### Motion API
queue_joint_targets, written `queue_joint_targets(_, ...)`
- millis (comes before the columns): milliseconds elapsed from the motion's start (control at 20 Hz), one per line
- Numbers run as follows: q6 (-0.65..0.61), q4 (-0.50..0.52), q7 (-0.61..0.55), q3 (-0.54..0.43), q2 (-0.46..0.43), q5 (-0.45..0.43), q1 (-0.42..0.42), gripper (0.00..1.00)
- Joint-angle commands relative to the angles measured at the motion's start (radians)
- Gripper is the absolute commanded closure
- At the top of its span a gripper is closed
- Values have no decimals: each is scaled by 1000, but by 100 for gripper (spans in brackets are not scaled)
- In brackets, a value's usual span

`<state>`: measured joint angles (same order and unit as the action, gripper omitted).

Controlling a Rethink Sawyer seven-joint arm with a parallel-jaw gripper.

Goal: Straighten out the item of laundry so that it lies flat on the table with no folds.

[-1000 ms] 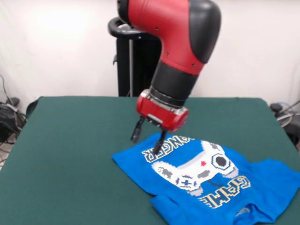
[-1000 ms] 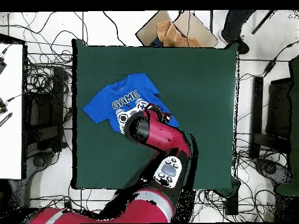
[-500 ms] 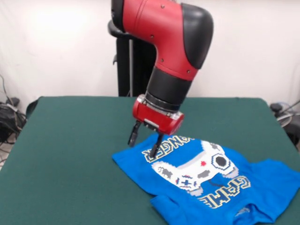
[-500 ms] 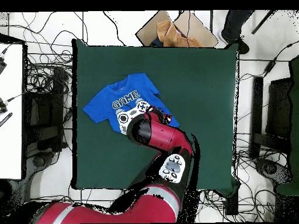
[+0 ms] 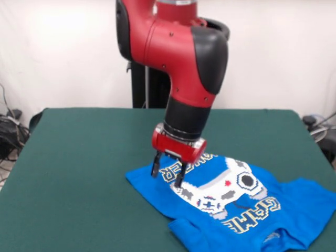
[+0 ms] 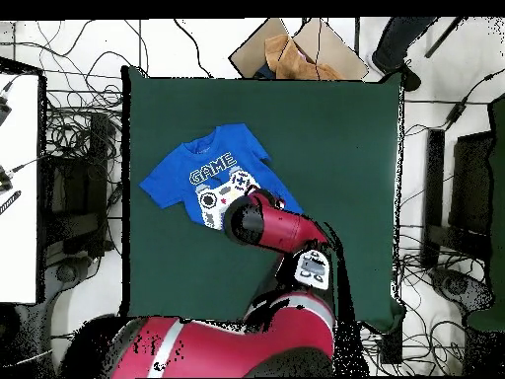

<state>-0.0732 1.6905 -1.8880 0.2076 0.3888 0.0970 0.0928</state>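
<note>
One blue T-shirt [image 5: 236, 205] on green tabletop [image 5: 79, 173], print up, spread mostly flat, small fold at near hem. One gripper [image 5: 167, 176] directly over shirt's far-left edge by lettering; two fingers [image 5: 155, 167] spread apart, grasping nothing, tips at or just above fabric.

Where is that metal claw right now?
In the front view, the claw hangs open over the bright blue T-shirt's left part, near its lettering, above the dark green table.
</note>
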Motion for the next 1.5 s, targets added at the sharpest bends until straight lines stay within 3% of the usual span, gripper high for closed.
queue_joint_targets(50,72,-29,-45,-141,-138,-105,42,0)
queue_joint_targets(250,66,-47,-68,-117,-158,-120,30,0)
queue_joint_targets(300,61,-50,-65,-121,-155,-138,35,100)
queue_joint_targets(650,19,-26,-81,-66,-114,-144,7,100)
queue_joint_targets(1000,-58,40,-6,-111,-19,-230,110,100)
queue_joint_targets(1500,-132,-16,221,-133,78,-549,371,100)
